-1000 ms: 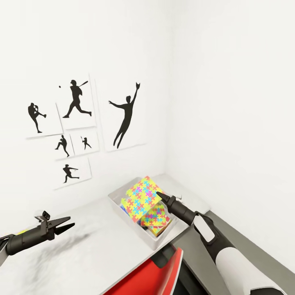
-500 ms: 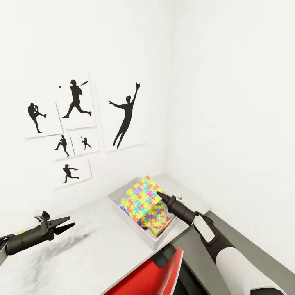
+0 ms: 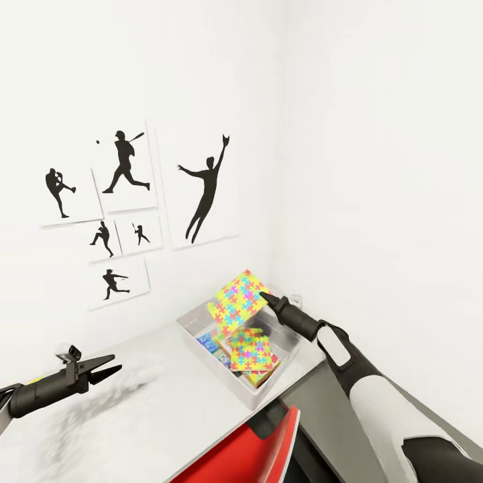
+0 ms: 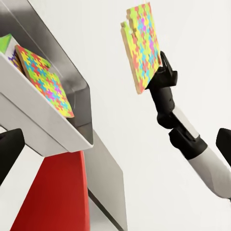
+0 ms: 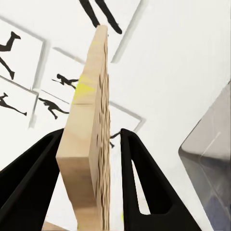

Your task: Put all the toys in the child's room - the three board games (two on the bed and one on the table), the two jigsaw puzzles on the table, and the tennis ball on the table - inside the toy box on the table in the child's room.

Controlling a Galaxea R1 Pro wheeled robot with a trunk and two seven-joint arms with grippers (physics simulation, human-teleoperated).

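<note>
- Jigsaw puzzle [image 3: 239, 302], the second of the two, is pinched by one edge in my right gripper [image 3: 267, 299] and hangs tilted in the air above the far end of the toy box [image 3: 249, 396], clear of its rim.
- In the right wrist view the two fingers [image 5: 144, 187] bracket the board's [image 5: 89, 139] thickness; the left one looks pressed on, the right shows a thin gap, so I judge the hold light.
- The other jigsaw puzzle [image 3: 251, 350] lies tilted inside the box on top of a yellow-edged item, beside what looks like a blue game box [image 3: 212, 343]; that is my landing spot.
- To do this well I would bring the board down nearly flat, centred between the sloping walls, and let go only when its low edge is just over the puzzle below.
- Dropping it while tilted risks it leaning against the wall [image 4: 45, 137] or tipping out over the rim toward the room's corner.
- My left gripper [image 3: 107, 368] hovers over the table [image 3: 154, 416] well apart from the box, fingers parted, holding nothing; I would leave it there.
- A red chair back [image 3: 248, 456] sits just beside the desk edge, below my right arm, so I would withdraw upward.
</note>
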